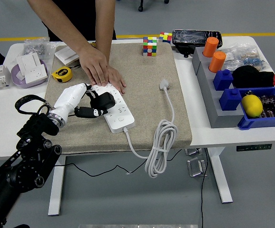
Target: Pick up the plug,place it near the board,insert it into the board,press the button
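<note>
**Robot hand over the power strip, plug lying apart on the mat**

We see the left robot hand [98,103], white-shelled with black fingers, hanging over the left edge of the white power strip [113,107], about midway along it. Its fingers are curled and grip a black block. The white plug [164,85] lies well to the right of the hand, on the right side of the strip, untouched. Its cable [162,142] runs toward us and loops over the near edge.

The strip and plug rest on a beige fabric mat [142,71] that covers the middle of the white table [223,135]. Below the table we see grey floor.

A person stands at the far side, one hand [99,68] pressed flat on the strip's far end, just beyond the robot hand. To the left sit a yellow tape measure [61,73] and a bowl of white sockets [29,71]. A colour cube [150,46] stands at the mat's far edge. On the right are orange cylinders [214,53], blue blocks [226,88] and a blue bin [270,111].
</note>
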Robot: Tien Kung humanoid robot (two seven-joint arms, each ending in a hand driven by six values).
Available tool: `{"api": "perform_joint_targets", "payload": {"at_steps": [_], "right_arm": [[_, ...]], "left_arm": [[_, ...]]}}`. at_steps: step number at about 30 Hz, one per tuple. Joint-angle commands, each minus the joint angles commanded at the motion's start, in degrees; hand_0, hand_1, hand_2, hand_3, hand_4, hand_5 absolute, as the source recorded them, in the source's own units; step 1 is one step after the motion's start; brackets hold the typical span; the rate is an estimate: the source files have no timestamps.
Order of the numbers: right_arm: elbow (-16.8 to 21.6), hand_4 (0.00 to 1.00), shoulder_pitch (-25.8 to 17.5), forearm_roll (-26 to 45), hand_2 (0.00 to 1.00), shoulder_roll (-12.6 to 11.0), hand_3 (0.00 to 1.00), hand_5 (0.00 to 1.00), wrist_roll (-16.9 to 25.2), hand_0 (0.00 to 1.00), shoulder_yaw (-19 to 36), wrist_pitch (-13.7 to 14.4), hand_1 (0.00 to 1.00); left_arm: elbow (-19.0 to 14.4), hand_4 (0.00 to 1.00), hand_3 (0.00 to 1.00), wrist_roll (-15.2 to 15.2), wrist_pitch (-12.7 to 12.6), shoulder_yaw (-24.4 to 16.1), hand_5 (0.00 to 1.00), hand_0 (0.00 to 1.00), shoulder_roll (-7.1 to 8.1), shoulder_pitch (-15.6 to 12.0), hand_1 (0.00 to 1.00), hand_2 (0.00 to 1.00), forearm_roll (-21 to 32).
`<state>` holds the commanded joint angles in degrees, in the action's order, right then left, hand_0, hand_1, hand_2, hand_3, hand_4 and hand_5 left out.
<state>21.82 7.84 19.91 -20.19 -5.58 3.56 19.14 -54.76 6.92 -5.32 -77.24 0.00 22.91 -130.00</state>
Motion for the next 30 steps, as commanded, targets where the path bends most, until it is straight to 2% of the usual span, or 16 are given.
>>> {"api": "perform_joint_targets", "payload": {"at_steps": [10,19,30], "right_arm": [[-0.01,0.998,0.09,0.15,0.833,-0.03,0.839,0.998,0.01,0.858,-0.15,-0.01,0.858],[0.0,0.998,0.12,0.27,0.833,-0.06,0.839,0.998,0.03,0.858,-0.31,0.02,0.858],[0.01,0.998,0.11,0.43,0.832,-0.13,0.838,0.998,0.04,0.859,-0.51,0.07,0.858]], "left_arm": [[5.03,0.542,0.303,0.62,-1.1,-1.22,0.27,0.724,0.0,1.97,0.614,0.42,0.0],[7.14,0.544,0.303,0.82,-1.69,-2.1,0.269,0.721,0.0,2.6,0.617,0.419,0.0],[8.0,0.545,0.3,0.87,-1.92,-2.09,0.266,0.714,0.0,2.95,0.628,0.42,0.0]]}}
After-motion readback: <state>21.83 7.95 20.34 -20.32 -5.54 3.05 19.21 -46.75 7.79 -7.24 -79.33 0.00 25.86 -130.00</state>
